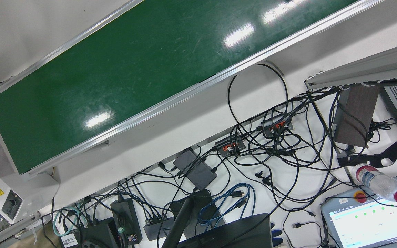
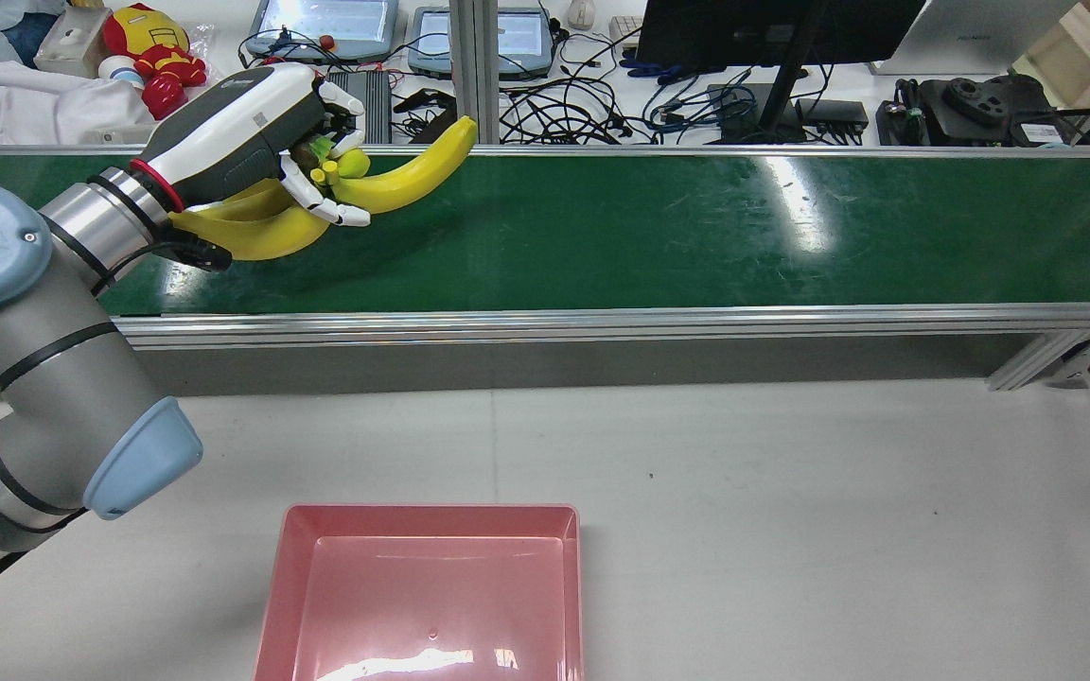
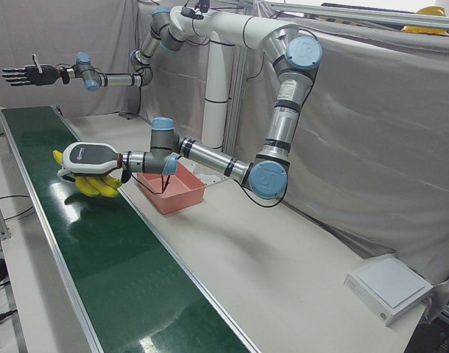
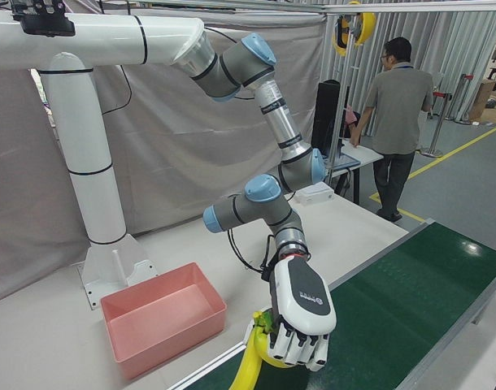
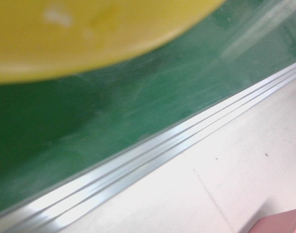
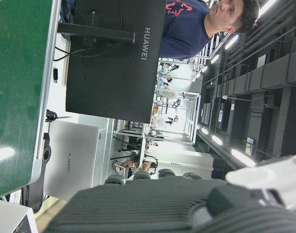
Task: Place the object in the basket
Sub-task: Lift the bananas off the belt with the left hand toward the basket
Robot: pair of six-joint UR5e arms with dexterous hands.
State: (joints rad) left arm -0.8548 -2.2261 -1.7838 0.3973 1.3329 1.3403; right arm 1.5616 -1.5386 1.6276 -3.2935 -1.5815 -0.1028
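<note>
Left robot hand (image 2: 261,132) is clamped around a bunch of yellow bananas (image 2: 384,180), its white fingers (image 2: 332,203) curled over the green stem end where the fruit joins. From the rear view the bunch hangs just above the green conveyor belt (image 2: 659,236), near the belt's left end, with one long banana pointing out toward the far rail and the others curving back under the palm. A soft shadow lies on the belt beneath the fruit. The left-front view shows the same hold from the side, the left robot hand (image 3: 88,158) horizontal over the bananas (image 3: 92,185) and the belt. In the left hand view a blurred yellow curve fills the top edge over green belt and its aluminium rail.

Right robot hand (image 3: 22,75) is raised high and well apart from the belt, fingers spread and holding nothing.

The pink basket (image 2: 431,596) sits on the white surface (image 2: 791,492) on the robot's side of the belt, well apart from the bananas, and nothing lies in it. In the right-front view the basket (image 4: 163,325) stands beside the white pedestal, and a person in a grey shirt stands with his back turned at a desk beyond.
</note>
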